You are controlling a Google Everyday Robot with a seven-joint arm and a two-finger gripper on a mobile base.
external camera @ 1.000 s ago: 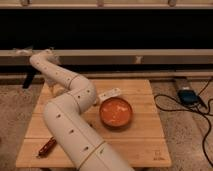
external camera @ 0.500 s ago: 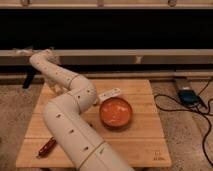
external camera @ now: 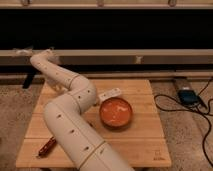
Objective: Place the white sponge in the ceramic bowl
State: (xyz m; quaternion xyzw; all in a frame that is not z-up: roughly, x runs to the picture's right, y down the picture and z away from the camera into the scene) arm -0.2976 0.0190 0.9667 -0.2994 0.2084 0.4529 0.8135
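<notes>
Your hand (external camera: 53, 86) is at the far left corner of the surface (external camera: 137, 145), pointing down just below the bend of the wrist. Most of it is tucked behind the pale, hole-dotted arm (external camera: 70, 127). Its fingers are closed together. From this angle you cannot tell whether anything sits between them, because the forearm covers that spot.

You will not find the white sponge anywhere in this view, so its place cannot be told. No open part of the wood shows it.

From the hand, the arm runs up to a joint over the far left edge. It then sweeps right and nearer to a big elbow at mid-surface, and drops to the near edge, filling the near left half of your view.

Just right of that elbow lies a narrow white bar (external camera: 111, 94), angled, with its near end close beside the far left rim of the ceramic bowl (external camera: 116, 113). The bowl sits upright around the middle of the surface, orange-red and glossy, with pale speckles inside it.

At the near left, beside the arm, a small reddish-brown object (external camera: 47, 146) lies flat on the wood.

Off the surface to the far right, a black box (external camera: 187, 96) rests on the speckled floor (external camera: 190, 145), with dark cables (external camera: 204, 112) looping away from it.
</notes>
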